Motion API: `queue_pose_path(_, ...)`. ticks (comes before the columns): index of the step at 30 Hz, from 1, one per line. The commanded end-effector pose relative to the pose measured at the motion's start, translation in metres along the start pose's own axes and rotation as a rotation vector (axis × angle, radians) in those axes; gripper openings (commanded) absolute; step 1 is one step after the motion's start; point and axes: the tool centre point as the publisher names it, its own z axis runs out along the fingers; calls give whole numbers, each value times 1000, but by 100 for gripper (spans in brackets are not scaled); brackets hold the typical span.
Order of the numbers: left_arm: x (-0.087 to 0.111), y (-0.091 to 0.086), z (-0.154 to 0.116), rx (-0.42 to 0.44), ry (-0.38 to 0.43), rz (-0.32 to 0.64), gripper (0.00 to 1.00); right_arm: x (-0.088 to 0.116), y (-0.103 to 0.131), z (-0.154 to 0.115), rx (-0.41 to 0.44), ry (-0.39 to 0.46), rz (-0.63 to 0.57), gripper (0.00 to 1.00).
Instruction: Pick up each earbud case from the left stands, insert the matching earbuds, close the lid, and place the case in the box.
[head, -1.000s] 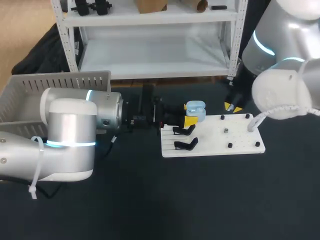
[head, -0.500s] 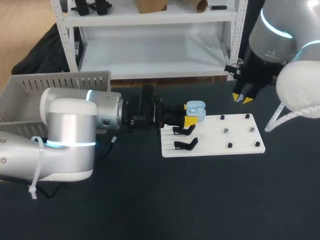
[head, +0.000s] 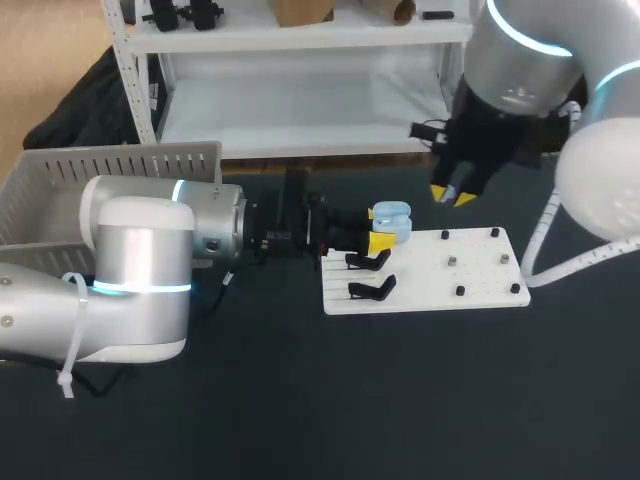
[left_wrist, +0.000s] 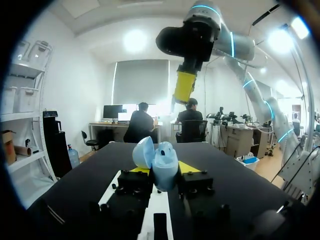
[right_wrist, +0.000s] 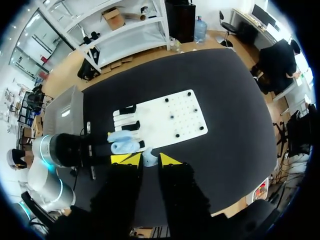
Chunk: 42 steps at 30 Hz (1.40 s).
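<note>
Now: open earbud case (left_wrist: 160, 165) in left gripper (left_wrist: 163, 171), earbud (right_wrist: 149, 158) in right gripper (head: 453, 195).

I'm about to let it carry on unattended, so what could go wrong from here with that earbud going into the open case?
The earbud is pinched only at the tips of the right tool, high above the table; it might slip out and drop. The case in the left tool has its lid standing open, so a slightly off descent could knock the lid or miss the case.
</note>
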Motion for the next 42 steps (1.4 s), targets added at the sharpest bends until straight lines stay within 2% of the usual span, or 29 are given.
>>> queue_pose_path(1, 0, -2, 0, -6, 0, 1, 0, 1, 26, 1, 24, 25, -15, 0)
queue_pose_path(7, 0, -2, 0, -6, 0, 1, 0, 12, 46, 6, 9, 65, -75, 0)
queue_pose_path(12, 0, -2, 0, -6, 0, 1, 0, 12, 54, 24, -7, 119, -99, 0)
queue_pose_path(26, 0, -2, 0, -6, 0, 1, 0, 12, 54, 24, -7, 119, -99, 0)
queue_pose_path(32, 0, -2, 0, -6, 0, 1, 0, 10, 63, 25, -3, 112, -143, 0)
queue_pose_path(42, 0, -2, 0, -6, 0, 1, 0, 13, 63, 32, -3, 120, -175, 0)
